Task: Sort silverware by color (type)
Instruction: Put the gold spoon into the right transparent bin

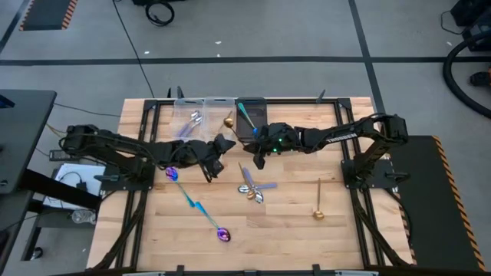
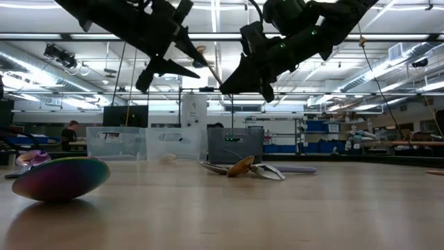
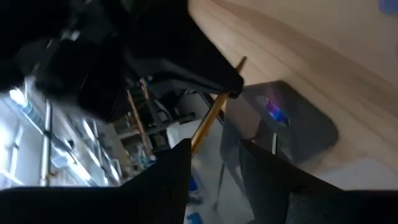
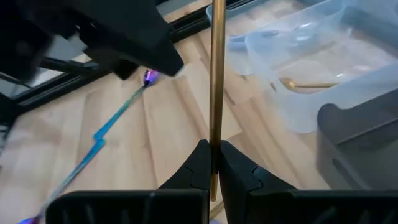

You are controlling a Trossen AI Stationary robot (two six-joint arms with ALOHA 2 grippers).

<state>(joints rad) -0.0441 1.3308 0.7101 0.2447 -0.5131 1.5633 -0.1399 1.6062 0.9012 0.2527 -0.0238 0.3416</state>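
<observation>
My right pincer [image 4: 211, 163] is clamped on the shaft of a gold spoon [image 4: 217, 68], held in the air above the bench [image 1: 291, 222] near the bins [image 1: 209, 107] at its far edge. My left pincer [image 1: 222, 149] hangs just beside it with its fingers spread, holding nothing. On the bench lie two teal-handled spoons [image 1: 201, 208], another gold spoon [image 1: 317, 201] and a small crossed pile [image 1: 253, 189].

gold spoon [image 4: 217, 74] | teal-handled purple spoon [image 1: 201, 208] | dark bin [image 1: 251, 110]
</observation>
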